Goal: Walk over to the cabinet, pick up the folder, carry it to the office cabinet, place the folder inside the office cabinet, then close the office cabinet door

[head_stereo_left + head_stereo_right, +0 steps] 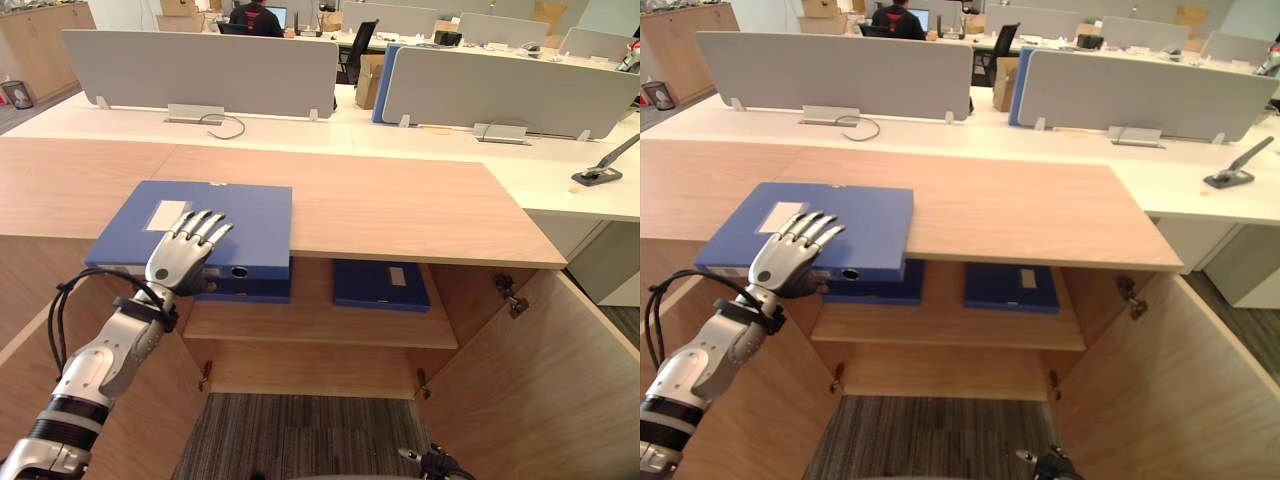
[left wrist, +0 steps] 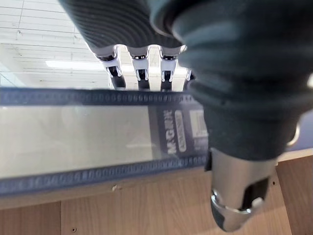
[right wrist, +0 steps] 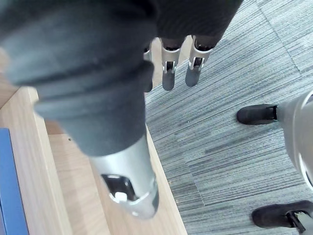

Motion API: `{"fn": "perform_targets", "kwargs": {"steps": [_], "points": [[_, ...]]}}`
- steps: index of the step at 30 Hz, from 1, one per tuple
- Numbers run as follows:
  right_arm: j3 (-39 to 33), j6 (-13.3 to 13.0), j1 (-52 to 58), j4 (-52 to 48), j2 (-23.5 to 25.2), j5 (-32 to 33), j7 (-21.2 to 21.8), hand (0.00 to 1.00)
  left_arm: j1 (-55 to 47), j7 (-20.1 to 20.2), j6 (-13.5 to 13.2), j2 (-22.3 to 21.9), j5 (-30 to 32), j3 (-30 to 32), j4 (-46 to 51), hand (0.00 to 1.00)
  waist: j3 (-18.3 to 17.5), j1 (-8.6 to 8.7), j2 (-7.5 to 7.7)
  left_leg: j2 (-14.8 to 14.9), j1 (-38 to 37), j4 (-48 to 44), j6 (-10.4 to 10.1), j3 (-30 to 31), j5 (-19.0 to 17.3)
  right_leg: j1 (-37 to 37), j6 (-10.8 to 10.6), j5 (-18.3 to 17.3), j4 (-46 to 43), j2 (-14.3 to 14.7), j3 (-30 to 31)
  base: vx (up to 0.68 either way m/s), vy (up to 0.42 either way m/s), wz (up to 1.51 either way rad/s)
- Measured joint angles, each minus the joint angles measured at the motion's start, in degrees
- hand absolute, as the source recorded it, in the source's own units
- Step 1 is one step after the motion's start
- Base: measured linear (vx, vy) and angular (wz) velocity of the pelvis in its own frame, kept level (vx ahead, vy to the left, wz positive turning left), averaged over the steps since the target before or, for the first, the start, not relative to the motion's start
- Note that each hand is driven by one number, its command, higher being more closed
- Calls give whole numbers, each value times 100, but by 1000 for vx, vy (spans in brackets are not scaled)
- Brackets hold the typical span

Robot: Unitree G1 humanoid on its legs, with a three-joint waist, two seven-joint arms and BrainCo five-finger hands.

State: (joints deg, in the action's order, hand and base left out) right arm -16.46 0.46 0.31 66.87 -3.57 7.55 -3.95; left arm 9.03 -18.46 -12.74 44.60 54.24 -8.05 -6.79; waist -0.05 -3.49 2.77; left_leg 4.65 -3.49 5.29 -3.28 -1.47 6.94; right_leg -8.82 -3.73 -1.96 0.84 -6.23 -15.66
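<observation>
Now, right hand (image 3: 98, 88): hanging low over the carpet, fingers drooping loose and straight, carrying nothing.
Left hand (image 1: 185, 255): reaching up to the front edge of the cabinet top (image 1: 400, 205) and resting open on the folder (image 1: 240, 215).
Fingers (image 1: 205, 232): lying spread across the folder's upper cover, just beside its white label.
Thumb (image 2: 239, 205): sitting below the spine in the left wrist view, so the hand is open around the folder, not yet pinching it, with fingers above and thumb beneath.
Folder position: lying flat on the cabinet top at its left end, spine facing the robot, near corner overhanging the front edge; not yet inside.
Handling, judged: board-stiff binder, so it is not going to sag. Weight depends on its filling, which I cannot tell. The smooth cover is likely slick under hard fingertips.
Where to grip, judged: at the thick spine, clamping both boards together. Holding one cover alone is risking the binder swinging open.
Right door (image 1: 530, 380): standing wide open, hinges showing, leaving the way in clear.
Shelf (image 1: 320, 325): already carrying two more folders (image 1: 380, 285), both lying flat, one directly under the overhanging folder, with bare wood showing between and to the right.
Next move, judged: lifting the folder clear of the edge, lowering it and sliding it in flat.
Beyond: white desk (image 1: 300, 135) with grey dividers (image 1: 200, 72); a person (image 1: 255, 18) is sitting at a screen far back.
</observation>
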Motion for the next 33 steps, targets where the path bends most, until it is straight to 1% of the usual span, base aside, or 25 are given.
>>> {"fn": "perform_targets", "kwargs": {"steps": [1, 2, 5, 7, 9, 16, 22, 24, 26, 27, 28, 30, 31, 32, 33], "points": [[-12, 3, 0, 0, 0, -1, 0, 0, 7, 0, 0, -5, 0, -6, -43, 0, 0, 2, 0, -1, -7, 0, -7, -3, -5, -8, 0, 0, 5, -1, 0, 0, 0, 0], [-27, 7, -4, 0, -1, -8, 0, 0, 35, 0, 5, -12, 1, -31, -138, 100, 1, 3, 1, -2, -29, 0, -13, -8, -12, -30, -1, 0, 12, -1, 0, 0, 0, 0], [-31, 12, -20, 0, -5, -63, 0, 0, 111, -10, 21, -35, 10, -117, -317, 100, 4, 6, -3, -2, -48, 0, -12, -13, -21, -54, -1, 0, 29, 1, 0, 0, 0, 0], [-75, 25, -41, 1, -10, -186, 1, 0, 234, -21, 47, -136, 3, -115, -363, 100, 4, 13, -3, -2, -56, 1, -12, -13, -22, -61, -2, 0, 29, 0, 0, 0, 0, 0], [-227, 38, -64, 2, -12, -200, 0, 0, 302, -40, 52, -202, 0, -116, -464, 100, 5, 26, -5, -2, -64, 1, -12, -13, -22, -69, -2, 1, 28, 0, 0, 0, 0, 0], [-250, 60, -64, 20, -58, -204, 7, 0, 337, -127, 62, -326, 28, -101, -671, 100, 18, 69, -12, -4, -193, 3, -9, -14, -39, -211, -6, -3, 55, -1, -2, 0, 0, 0], [-285, 90, -71, 20, -78, -216, 9, 0, 334, -134, 85, -426, 23, -82, -623, 100, 20, 86, -16, -16, -196, 3, -11, -8, -69, -213, -23, -16, 65, -14, -7, 0, 0, 0], [-344, 94, -70, 24, -78, -218, 9, 0, 316, -134, 114, -573, 11, -113, -501, 100, 22, 86, -18, -36, -181, 2, -2, 17, -74, -213, -36, -24, 63, -33, -31, 17, 9, 6], [-405, 96, -70, 26, -78, -218, 9, 0, 179, -128, 127, -704, -32, -193, -128, 100, 29, 87, -20, -66, -161, 2, 9, 52, -71, -213, -57, -36, 58, -61, -85, 31, 12, 11], [-408, 97, -69, 33, -76, -216, 9, 0, -59, -99, 118, -812, -101, -357, 426, 100, 34, 86, -19, -98, -154, 1, 38, 68, -74, -214, -86, -45, 41, -93, -113, 42, 16, 8], [-407, 97, -70, 36, -76, -211, 9, 0, -160, -67, 100, -872, -156, -447, 678, 100, 36, 83, -20, -113, -150, 1, 46, 76, -76, -215, -96, -49, 31, -109, -120, 54, 20, 8], [-379, 89, -80, 127, -63, -199, 8, 0, -568, 214, -145, -1158, -422, -821, 1731, 100, 29, 78, -9, -161, -127, -5, 54, 84, -91, -198, -145, -60, -6, -164, -116, 64, 28, 6], [-367, 90, -78, 164, -50, -192, 8, 0, -661, 283, -239, -1243, -486, -929, 2000, 100, 29, 76, -9, -171, -120, -8, 54, 84, -96, -191, -150, -64, -11, -174, -116, 63, 31, 2], [-338, 84, -77, 297, -18, -160, 8, 0, -869, 464, -479, -1514, -830, -1154, 2622, 100, 26, 77, -11, -186, -95, -26, 56, 78, -102, -169, -152, -65, -13, -186, -115, 48, 22, 1], [-310, 83, -73, 319, -12, -143, 7, 0, -912, 500, -527, -1574, -940, -1194, 2748, 100, 24, 77, -15, -187, -84, -26, 56, 78, -102, -158, -152, -65, -14, -187, -114, 36, 15, -1]]}}
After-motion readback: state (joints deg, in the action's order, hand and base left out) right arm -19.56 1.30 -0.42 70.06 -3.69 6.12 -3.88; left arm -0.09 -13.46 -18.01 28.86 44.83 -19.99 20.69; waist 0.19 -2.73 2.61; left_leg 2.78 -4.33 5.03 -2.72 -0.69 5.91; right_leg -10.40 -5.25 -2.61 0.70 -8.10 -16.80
